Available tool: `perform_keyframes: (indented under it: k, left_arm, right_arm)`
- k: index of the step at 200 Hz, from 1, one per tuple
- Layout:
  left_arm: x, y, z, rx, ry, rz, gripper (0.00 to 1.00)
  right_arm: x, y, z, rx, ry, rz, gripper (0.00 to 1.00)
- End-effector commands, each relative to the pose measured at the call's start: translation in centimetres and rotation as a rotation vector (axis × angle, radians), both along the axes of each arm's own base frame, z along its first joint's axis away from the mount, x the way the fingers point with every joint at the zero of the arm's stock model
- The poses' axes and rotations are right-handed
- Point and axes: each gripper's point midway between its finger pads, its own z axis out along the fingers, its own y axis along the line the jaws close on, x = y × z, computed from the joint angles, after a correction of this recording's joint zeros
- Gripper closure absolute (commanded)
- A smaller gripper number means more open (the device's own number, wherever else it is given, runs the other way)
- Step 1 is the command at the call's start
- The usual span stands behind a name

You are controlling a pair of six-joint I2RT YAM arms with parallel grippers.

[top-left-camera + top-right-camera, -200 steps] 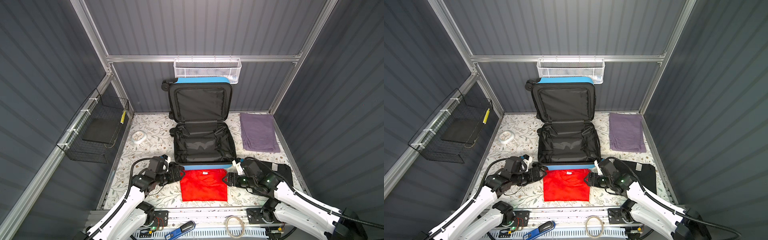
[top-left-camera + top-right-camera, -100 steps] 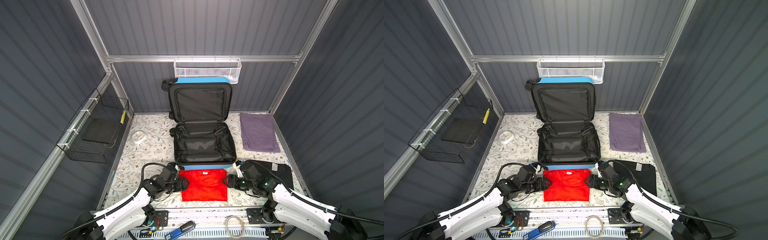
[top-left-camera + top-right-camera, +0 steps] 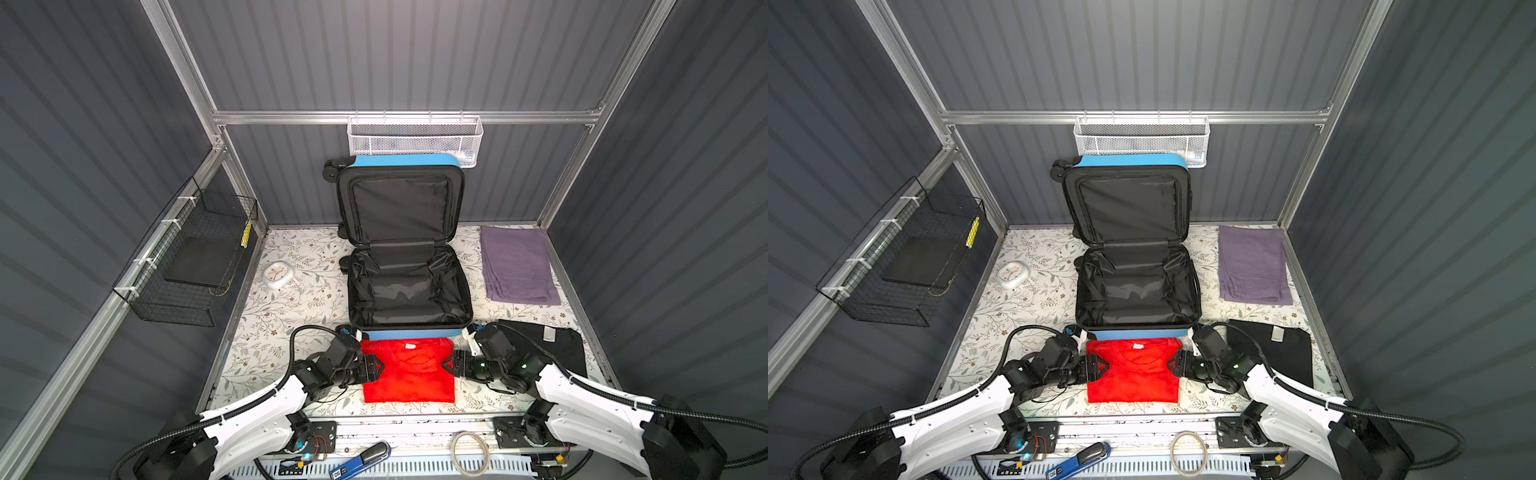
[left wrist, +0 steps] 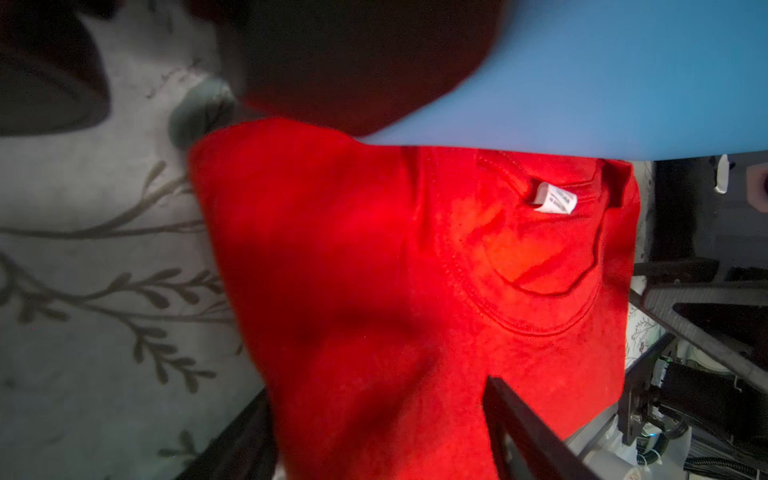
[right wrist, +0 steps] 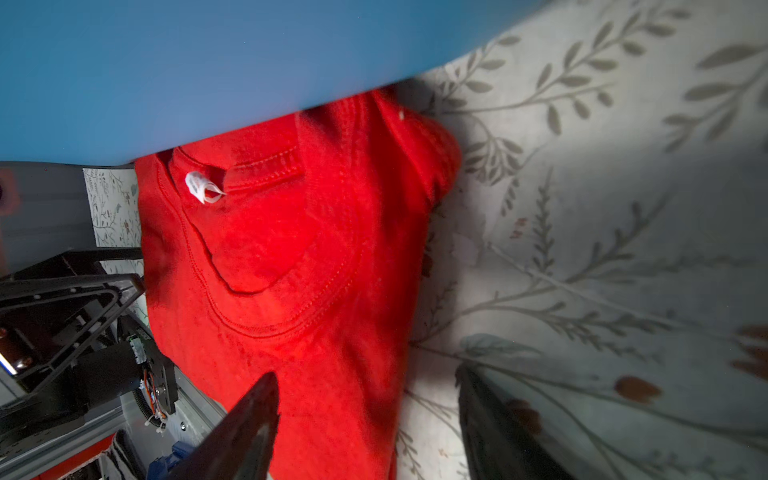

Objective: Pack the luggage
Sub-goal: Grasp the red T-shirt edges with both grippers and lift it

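Note:
The luggage (image 3: 409, 334) is a blue suitcase lying open in the middle of the floral mat, with its black-lined lid propped upright against the back wall. In front of it lies a folded red T-shirt (image 3: 409, 374), its collar end touching the blue shell. My left gripper (image 3: 376, 369) is open at the shirt's left edge. In the left wrist view one finger (image 4: 519, 428) lies over the red cloth and the other is off its edge. My right gripper (image 3: 448, 365) is open at the right edge, and in the right wrist view that edge lies between its jaws.
A folded purple towel (image 3: 515, 266) lies at the back right and a black garment (image 3: 552, 345) behind my right arm. A white clock (image 3: 277, 274) sits left of the suitcase. A black wire basket (image 3: 195, 266) hangs on the left wall, a white mesh basket (image 3: 415, 139) on the back rail.
Both grippers have come down onto the red shirt's side edges, the left one also moving inward. Their jaws have narrowed a little.

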Motion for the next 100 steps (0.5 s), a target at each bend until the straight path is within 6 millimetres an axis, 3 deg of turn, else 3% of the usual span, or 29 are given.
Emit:
perform_keyframes:
  k: [1, 72, 100]
  left_arm:
    - [-0.6, 0.2, -1.3, 0.019, 0.03, 0.004, 0.25]
    - [-0.9, -0.8, -2.5, 0.01, 0.044, -0.012, 0.35]
    - [-1.1, -1.2, -2.7, 0.012, 0.047, -0.024, 0.44]
  right_arm:
    - [-0.3, 0.8, -0.2, 0.03, 0.007, 0.035, 0.32]
    - [-0.8, 1.8, -0.8, 0.066, 0.04, 0.081, 0.4]
    - [-0.9, 2.2, -0.8, 0.083, 0.043, 0.096, 0.48]
